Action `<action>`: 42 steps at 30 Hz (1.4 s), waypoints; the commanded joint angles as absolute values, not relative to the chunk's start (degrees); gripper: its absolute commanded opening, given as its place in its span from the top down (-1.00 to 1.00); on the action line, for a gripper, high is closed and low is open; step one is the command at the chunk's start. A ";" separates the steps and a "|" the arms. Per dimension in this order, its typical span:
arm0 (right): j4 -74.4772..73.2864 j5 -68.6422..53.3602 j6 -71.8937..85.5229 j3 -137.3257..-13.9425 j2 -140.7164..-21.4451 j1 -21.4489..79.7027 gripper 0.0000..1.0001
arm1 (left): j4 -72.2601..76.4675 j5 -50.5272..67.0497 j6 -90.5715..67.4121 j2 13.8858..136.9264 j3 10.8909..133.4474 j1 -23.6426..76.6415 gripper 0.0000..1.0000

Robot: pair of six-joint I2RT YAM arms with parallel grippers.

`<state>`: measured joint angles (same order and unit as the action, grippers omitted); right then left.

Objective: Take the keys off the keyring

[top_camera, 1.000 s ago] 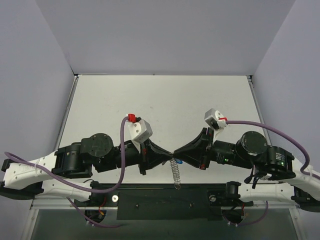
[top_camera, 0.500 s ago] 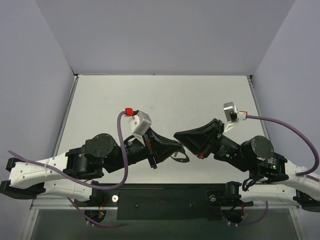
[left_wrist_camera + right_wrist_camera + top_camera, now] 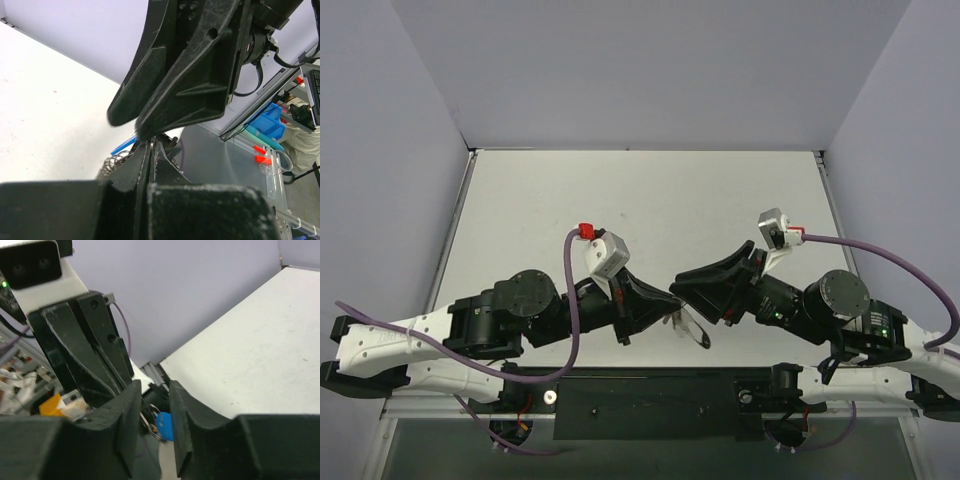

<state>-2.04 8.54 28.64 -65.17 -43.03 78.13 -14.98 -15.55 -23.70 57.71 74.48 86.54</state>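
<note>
left gripper: fingers pressed together at the bottom centre of the left wrist view, nipping a thin bit of metal that I take to be the keyring's wire.
right gripper: fingers parted by a narrow gap, with nothing visibly clamped; its tips sit just beside the left tips.
keyring: pale loop hanging from the left tips, lower centre of the overhead view, apparently held above the table.
blue-headed key: dangles on the ring just below the gap of the right fingers.
silver key: not made out in any view.
chain: bunched at the lower left of the left fingers.
step in hand (judged): the right gripper is lining up to take the blue-headed key and work it off the ring.
how to do it well: hold the left pinch firm and motionless. Lower the right fingers around the blue head and close on its flat faces. Slide the key along the wire toward the opening, not straight away from the ring.
risk: the tips are crowded, so a bump could knock the ring loose; use small moves only.
</note>
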 commanded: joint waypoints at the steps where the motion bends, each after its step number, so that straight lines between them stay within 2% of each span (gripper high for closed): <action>1: -9.21 8.79 24.79 -70.47 -41.22 78.58 0.28 | -15.20 -13.80 -22.59 54.84 77.69 86.40 1.00; 3: -11.58 8.70 22.95 -72.41 -41.13 78.57 0.07 | -17.31 -11.61 -21.71 55.02 78.75 86.40 1.00; 5: -14.32 6.95 20.85 -74.78 -41.57 78.57 -0.03 | -19.77 -8.80 -21.01 55.28 79.98 86.31 1.00; 16: -35.67 -8.60 12.14 -95.17 -52.98 78.05 -0.13 | -28.12 7.81 -19.95 55.63 85.16 82.62 1.00; 25: -43.68 -19.95 10.72 -103.27 -61.61 75.15 -0.09 | -27.69 17.92 -21.97 56.34 85.34 79.02 1.00; 27: -43.68 -20.83 10.46 -103.45 -62.05 74.53 -0.01 | -27.95 19.15 -22.15 56.60 85.34 78.40 1.00; 32: -43.77 -23.46 10.46 -104.06 -63.10 72.69 0.06 | -27.42 20.57 -22.59 56.51 84.90 77.61 1.00; 37: -43.68 -24.96 10.63 -103.27 -62.93 71.89 0.24 | -27.25 20.74 -22.59 56.43 84.46 77.43 1.00; 42: -43.33 -25.93 11.07 -102.57 -62.93 71.81 0.26 | -26.46 20.48 -22.59 56.16 84.03 76.73 1.00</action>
